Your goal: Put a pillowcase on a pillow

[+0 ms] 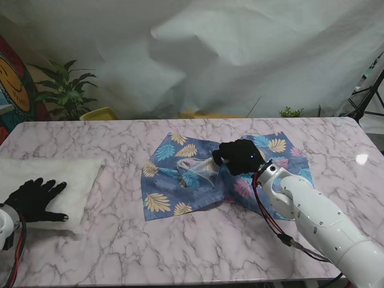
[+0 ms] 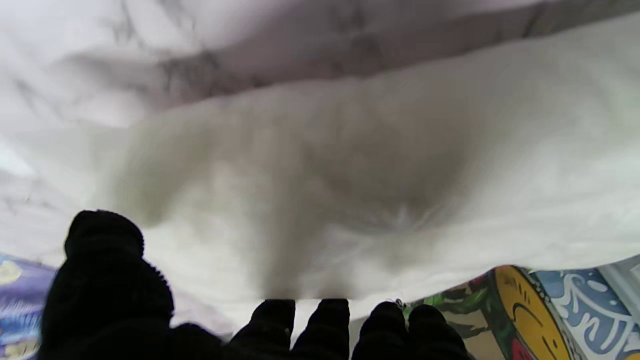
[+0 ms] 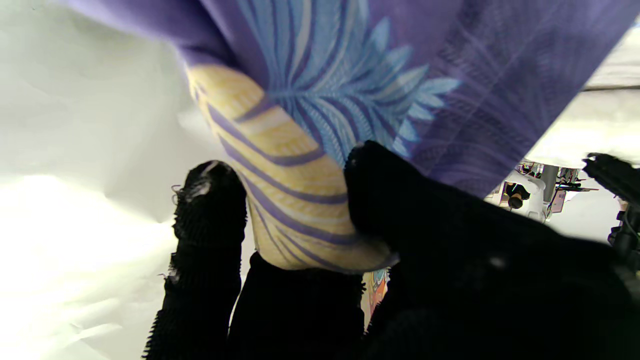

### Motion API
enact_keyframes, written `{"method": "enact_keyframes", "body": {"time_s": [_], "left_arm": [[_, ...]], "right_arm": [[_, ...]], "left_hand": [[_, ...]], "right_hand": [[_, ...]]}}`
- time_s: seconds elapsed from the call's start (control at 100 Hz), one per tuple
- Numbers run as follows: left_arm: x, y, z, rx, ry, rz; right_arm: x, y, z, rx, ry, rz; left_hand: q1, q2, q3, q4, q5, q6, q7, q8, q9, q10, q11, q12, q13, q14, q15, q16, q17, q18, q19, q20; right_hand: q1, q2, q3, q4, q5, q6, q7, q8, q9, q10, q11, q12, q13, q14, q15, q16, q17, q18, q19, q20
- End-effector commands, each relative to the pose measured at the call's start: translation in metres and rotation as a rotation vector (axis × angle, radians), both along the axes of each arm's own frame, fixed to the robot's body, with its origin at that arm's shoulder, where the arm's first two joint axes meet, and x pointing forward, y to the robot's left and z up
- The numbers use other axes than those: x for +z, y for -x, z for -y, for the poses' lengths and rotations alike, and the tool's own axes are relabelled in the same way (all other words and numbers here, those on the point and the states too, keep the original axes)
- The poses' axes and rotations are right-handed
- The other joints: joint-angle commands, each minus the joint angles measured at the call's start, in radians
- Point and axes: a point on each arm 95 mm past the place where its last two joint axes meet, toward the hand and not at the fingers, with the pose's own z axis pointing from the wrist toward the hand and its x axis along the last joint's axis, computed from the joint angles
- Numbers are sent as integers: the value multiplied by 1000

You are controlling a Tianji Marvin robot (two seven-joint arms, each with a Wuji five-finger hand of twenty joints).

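A purple pillowcase (image 1: 180,180) with blue and yellow leaves lies crumpled in the middle of the marble table. My right hand (image 1: 239,156), in a black glove, pinches a fold of it and holds that edge lifted; the right wrist view shows the cloth (image 3: 310,150) caught between thumb and fingers (image 3: 210,210). The white pillow (image 1: 57,177) lies flat at the left of the table. My left hand (image 1: 33,199) moves over its near end with fingers spread and flat; the left wrist view shows the pillow (image 2: 350,175) just past the fingertips (image 2: 325,320).
A potted plant (image 1: 66,90) and a yellow container (image 1: 99,113) stand behind the table's far left edge. A white sheet hangs as backdrop. A tripod (image 1: 369,96) stands at the far right. Bare marble (image 1: 180,252) lies nearer to me.
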Motion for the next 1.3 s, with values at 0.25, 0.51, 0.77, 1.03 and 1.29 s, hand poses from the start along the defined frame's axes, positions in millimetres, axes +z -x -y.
{"method": "enact_keyframes", "body": {"time_s": [0.25,0.51,0.77,1.03,1.29], "left_arm": [[-32,-13,8,-9,38,-27],[-56,-46,53,-45,293,65],[-46,-80,94,-127,391,163],[-13,-84,102,-211,351,203],[6,-42,51,-199,43,102]], "right_arm": [[-6,3,1,-4,7,-13],[-6,3,4,-18,7,-17],[-9,2,4,-24,17,-28],[-10,2,8,-42,10,-29],[-11,2,11,-52,3,-35]], "left_hand": [[107,-72,20,-6,-2,45,10,-1,-54,78,-24,-16,-20,116,23,159,11,79,10,75],[112,-44,23,-2,-3,35,10,-1,-52,40,-24,-16,12,75,70,180,47,40,26,93],[121,-26,20,-3,-3,37,10,-1,-51,33,-24,-15,16,44,85,173,51,14,27,102],[24,15,-1,-12,-3,22,10,-1,-51,33,-25,-14,-23,57,15,146,2,33,10,108],[-26,-13,-2,-28,-3,33,10,-1,-55,96,-24,-16,-43,99,-35,-8,-28,96,-39,37]], "right_hand": [[27,-5,55,12,14,14,38,-16,5,0,-14,13,35,-16,-31,22,10,-20,-1,12],[27,-3,54,11,13,14,39,-17,4,2,-14,13,34,-15,-31,22,8,-20,-3,14],[24,-2,54,11,12,14,39,-18,4,3,-15,12,32,-16,-32,21,6,-22,-4,15],[25,-1,54,11,11,16,38,-20,4,4,-13,12,32,-17,-31,19,5,-23,-5,16],[25,0,53,11,10,18,39,-20,2,4,-12,13,32,-17,-30,18,5,-24,-5,17]]}}
